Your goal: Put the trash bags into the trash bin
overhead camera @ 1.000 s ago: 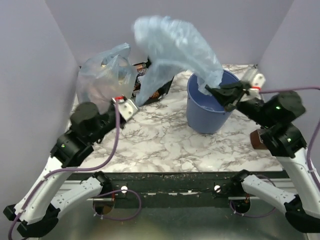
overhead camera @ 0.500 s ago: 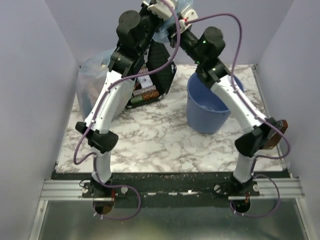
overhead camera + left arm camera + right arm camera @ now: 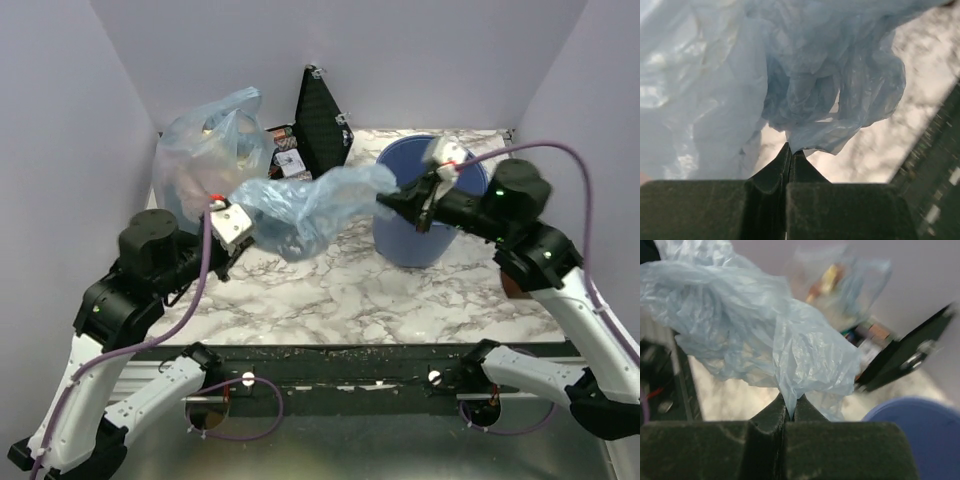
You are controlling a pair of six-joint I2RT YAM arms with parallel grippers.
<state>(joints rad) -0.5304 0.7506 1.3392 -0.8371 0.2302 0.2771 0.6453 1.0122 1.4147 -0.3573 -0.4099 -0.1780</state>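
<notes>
L jaws: pinching light-blue trash bag [image 3: 305, 210] | R jaws: pinching its other end | bag slung above bench [image 3: 340, 285], R end by blue bucket [image 3: 405, 245] rim

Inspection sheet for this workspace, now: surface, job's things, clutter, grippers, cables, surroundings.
Surface: marbled tabletop, specks along its near edge.
Job's things: light-blue trash bag held in the air between both grippers, not in the bin; blue trash bin upright, right rear.
Clutter: stuffed clear bag rear left; black case standing open beside it.
Grippers: left gripper shut on the bag; right gripper shut on its other end, by the bin's rim.
Cables: purple cables loop free off each arm.
Surroundings: plain lavender walls on three sides.
</notes>
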